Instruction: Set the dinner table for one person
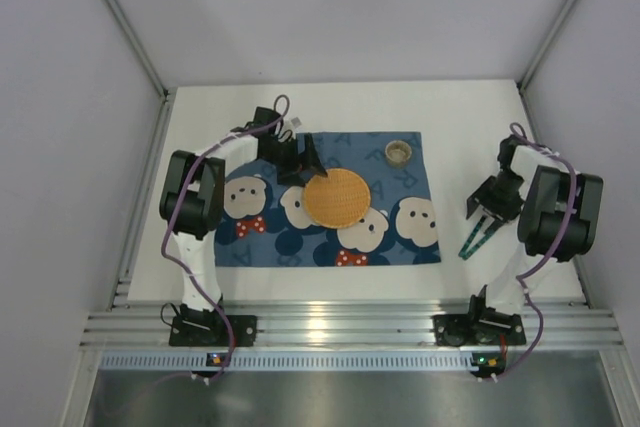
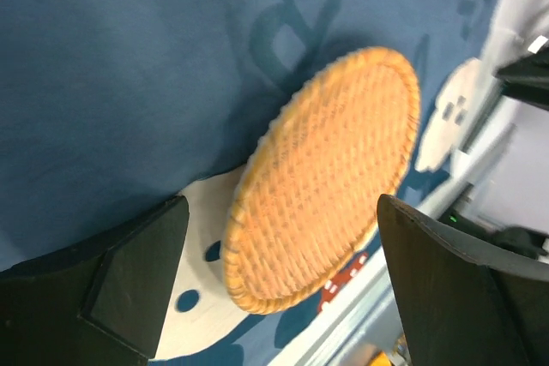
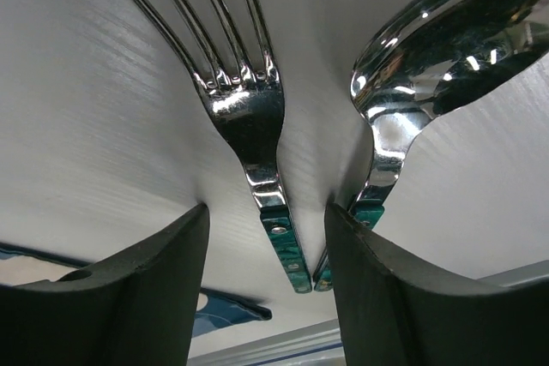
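cutlery: fork [image 3: 244, 117] and spoon [image 3: 429, 49] flat on dinner table [image 1: 470, 117], right of mat [image 1: 400, 172] | handling (judged): stiff, slick, thin steel; grip by handle ends | right gripper [image 3: 266, 272]: jaws open, straddling the fork | left gripper [image 2: 283, 263]: open over woven plate [image 2: 326, 177], likely light, rigid

- Top external: fixed overhead on the near side, looking down on the whole dinner table [image 1: 470, 117].
- Left wrist: close, oblique on the woven disc [image 2: 326, 177], also mid-frame in the top view.
- Right wrist: very close, low over the fork [image 3: 244, 117] and spoon [image 3: 429, 49], also at the top view's right.
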Motion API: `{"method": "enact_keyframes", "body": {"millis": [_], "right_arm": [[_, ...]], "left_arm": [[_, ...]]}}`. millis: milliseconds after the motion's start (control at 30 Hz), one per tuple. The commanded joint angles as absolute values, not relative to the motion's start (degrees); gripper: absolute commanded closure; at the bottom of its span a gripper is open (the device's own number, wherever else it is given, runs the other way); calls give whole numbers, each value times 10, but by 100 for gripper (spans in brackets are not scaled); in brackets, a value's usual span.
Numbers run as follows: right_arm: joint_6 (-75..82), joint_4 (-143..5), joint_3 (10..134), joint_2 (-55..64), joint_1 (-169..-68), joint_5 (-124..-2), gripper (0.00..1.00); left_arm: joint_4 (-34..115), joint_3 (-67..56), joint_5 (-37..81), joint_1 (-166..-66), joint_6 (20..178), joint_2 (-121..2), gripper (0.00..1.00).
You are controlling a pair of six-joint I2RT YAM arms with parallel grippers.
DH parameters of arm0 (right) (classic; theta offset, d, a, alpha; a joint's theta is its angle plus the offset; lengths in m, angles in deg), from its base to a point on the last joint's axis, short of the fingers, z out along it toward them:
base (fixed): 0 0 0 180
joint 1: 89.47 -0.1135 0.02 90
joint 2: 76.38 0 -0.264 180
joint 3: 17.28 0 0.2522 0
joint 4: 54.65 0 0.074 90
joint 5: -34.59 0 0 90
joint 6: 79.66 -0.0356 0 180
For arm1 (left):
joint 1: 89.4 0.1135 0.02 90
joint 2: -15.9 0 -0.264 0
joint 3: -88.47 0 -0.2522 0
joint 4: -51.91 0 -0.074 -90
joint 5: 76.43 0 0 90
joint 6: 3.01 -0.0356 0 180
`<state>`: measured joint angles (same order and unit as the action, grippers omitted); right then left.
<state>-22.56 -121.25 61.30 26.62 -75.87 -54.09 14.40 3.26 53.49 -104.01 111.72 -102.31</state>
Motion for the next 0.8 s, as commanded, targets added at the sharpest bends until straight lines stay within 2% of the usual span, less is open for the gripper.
{"method": "enact_keyframes", "body": {"millis": [0, 67, 133, 167, 200, 233, 267, 400, 533, 633, 767], "right_arm": [[-223, -1186, 612, 272, -765, -529, 44], [-221, -1176, 605, 277, -765, -526, 48], [-219, -1168, 601, 286, -764, -524, 67], [-219, -1164, 600, 289, -764, -524, 68], [-218, -1163, 600, 293, -765, -524, 79], [-216, -1161, 605, 297, -764, -525, 85], [-213, -1159, 610, 297, -765, -526, 100], [-189, -1170, 671, 287, -788, -529, 100], [-197, -1232, 841, 295, -848, -539, 100], [-214, -1280, 971, 320, -890, -554, 100], [-233, -1315, 1097, 366, -961, -629, 100]], "left_arm": [[56, 82, 404, -1036, 1084, -1010, 3], [27, 110, 372, -1036, 1085, -1014, 3], [9, 127, 334, -1035, 1088, -1018, 3], [7, 131, 327, -1035, 1088, -1017, 2], [6, 134, 325, -1034, 1088, -1016, 2], [7, 140, 323, -1034, 1089, -1014, 2], [4, 145, 323, -1034, 1091, -1015, 2], [-7, 174, 324, -1036, 1097, -1003, 2], [-4, 222, 324, -1056, 1070, -983, 2], [-18, 265, 283, -1096, 1045, -975, 2], [-32, 309, 232, -1151, 1034, -973, 2]]}}
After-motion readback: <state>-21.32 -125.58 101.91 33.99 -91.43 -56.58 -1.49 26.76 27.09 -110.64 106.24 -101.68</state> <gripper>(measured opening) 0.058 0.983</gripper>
